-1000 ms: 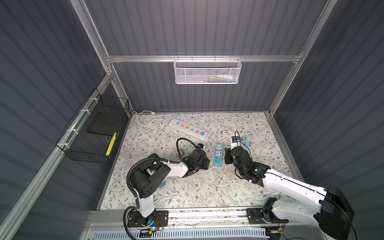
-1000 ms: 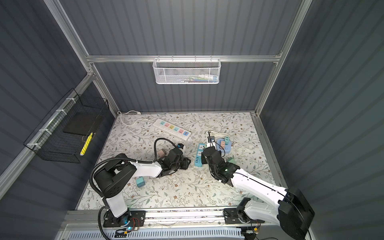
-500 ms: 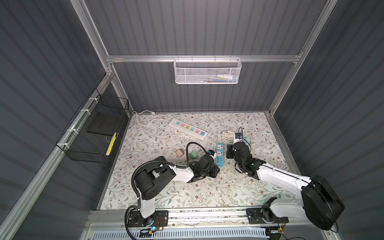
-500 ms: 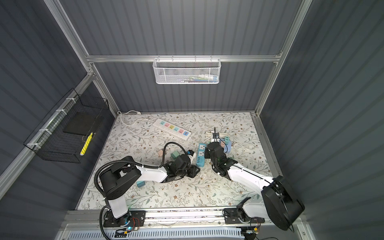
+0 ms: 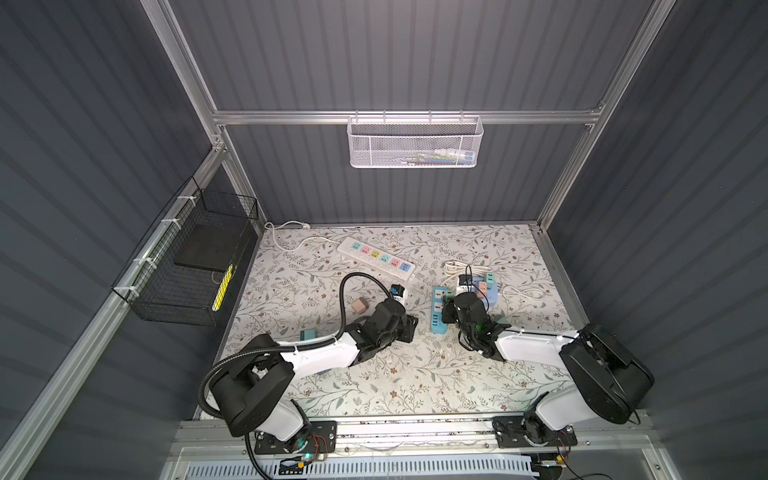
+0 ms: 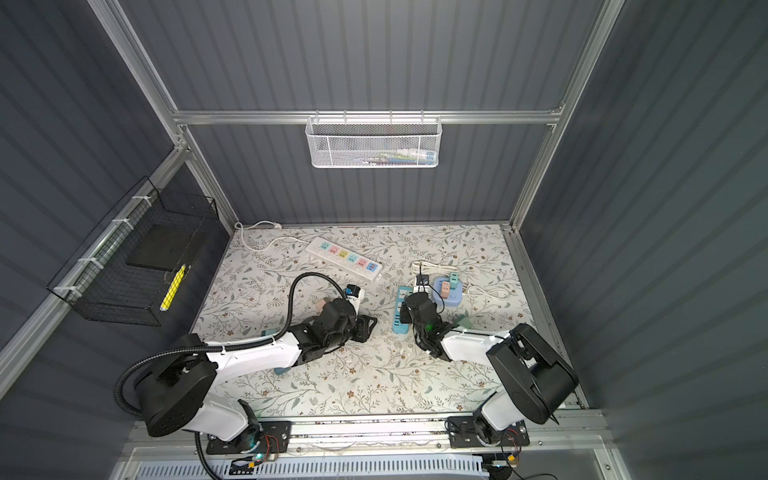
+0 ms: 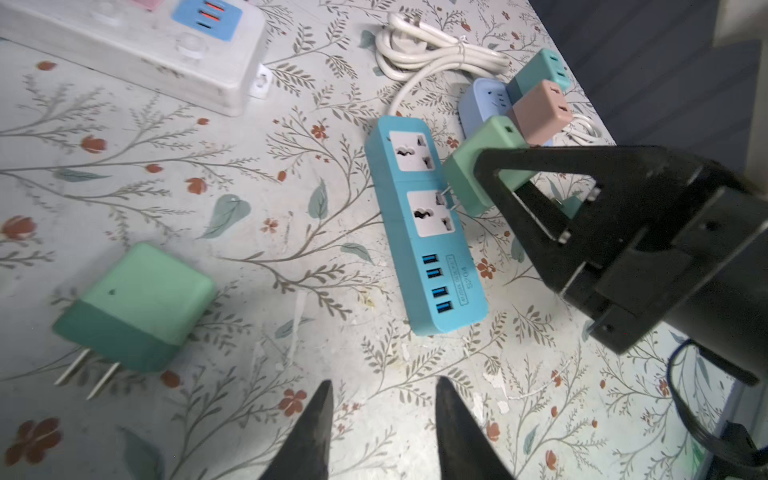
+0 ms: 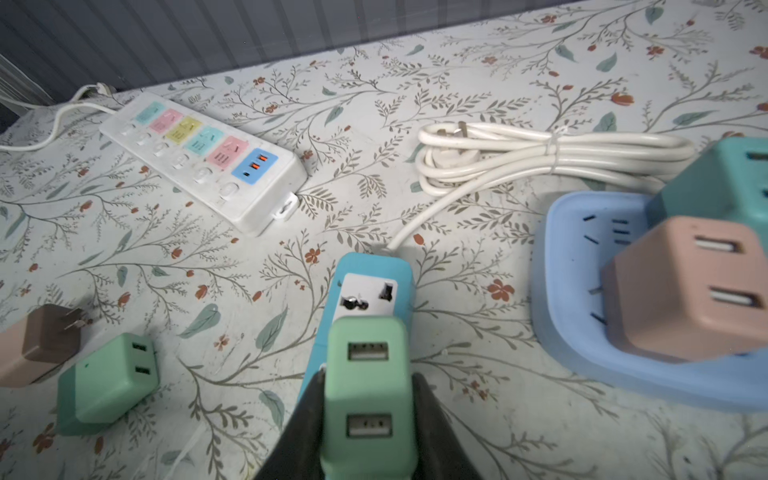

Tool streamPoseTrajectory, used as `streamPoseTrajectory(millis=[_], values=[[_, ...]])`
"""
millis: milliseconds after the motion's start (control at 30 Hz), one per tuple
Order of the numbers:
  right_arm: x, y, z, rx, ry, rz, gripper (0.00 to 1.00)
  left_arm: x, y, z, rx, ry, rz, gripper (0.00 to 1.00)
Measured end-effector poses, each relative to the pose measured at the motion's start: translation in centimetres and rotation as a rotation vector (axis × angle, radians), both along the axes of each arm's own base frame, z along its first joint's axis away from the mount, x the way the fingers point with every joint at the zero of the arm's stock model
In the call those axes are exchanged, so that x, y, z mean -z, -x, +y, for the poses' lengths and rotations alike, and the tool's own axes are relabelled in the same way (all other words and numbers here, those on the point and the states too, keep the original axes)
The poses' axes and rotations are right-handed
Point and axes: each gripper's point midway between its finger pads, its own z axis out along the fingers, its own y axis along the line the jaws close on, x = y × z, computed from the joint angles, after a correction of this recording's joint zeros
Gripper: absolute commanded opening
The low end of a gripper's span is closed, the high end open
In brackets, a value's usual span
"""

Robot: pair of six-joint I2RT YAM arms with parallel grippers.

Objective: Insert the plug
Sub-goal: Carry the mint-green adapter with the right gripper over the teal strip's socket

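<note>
Since half a second ago the left gripper (image 7: 384, 388) has drawn back leftward from the blue power strip (image 7: 428, 257), while the right gripper (image 8: 369, 376) has edged left over it. The right gripper's jaws are clamped on the sides of the green plug (image 8: 368, 399). The plug hangs tilted above the nearer of the strip's two sockets (image 7: 432, 214), its two prongs at the socket's right edge and not seated. The left gripper's jaws stand somewhat apart and empty, low over the floral cloth (image 7: 249, 124), left of the strip. A second green charger (image 7: 133, 307) lies loose on the cloth, left of the strip.
</note>
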Motion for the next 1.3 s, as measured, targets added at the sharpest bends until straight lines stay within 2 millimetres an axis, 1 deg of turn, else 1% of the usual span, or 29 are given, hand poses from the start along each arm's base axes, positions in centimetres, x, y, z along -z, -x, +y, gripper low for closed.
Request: streamPoseTrajectory(millis=[167, 333, 433, 867, 1200, 1300], values=[[-0.2, -1.1, -0.1, 0.044, 0.013, -0.012, 0.14, -0.2, 0.2, 1.2, -0.019, -0.017, -0.016, 0.42], [0.6, -2.2, 0.1, 0.081, 0.023, -0.003, 0.14, 0.1, 0.4, 2.3, -0.032, -0.032, -0.019, 0.43], [0.6, -2.5, 0.0, 0.103, 0.021, -0.01, 0.14, 0.2, 0.5, 2.7, -0.038, -0.035, -0.021, 0.43], [0.4, -2.8, 0.0, 0.122, 0.031, -0.022, 0.15, -0.5, 0.4, 3.8, -0.051, -0.028, -0.038, 0.43], [-1.8, -4.2, 1.0, 0.11, 0.032, -0.062, 0.14, -0.1, 0.7, 4.4, -0.053, -0.037, -0.035, 0.43], [-1.1, -4.4, 1.1, 0.115, 0.044, -0.05, 0.14, 0.1, 0.7, 4.6, -0.055, -0.042, -0.032, 0.43]])
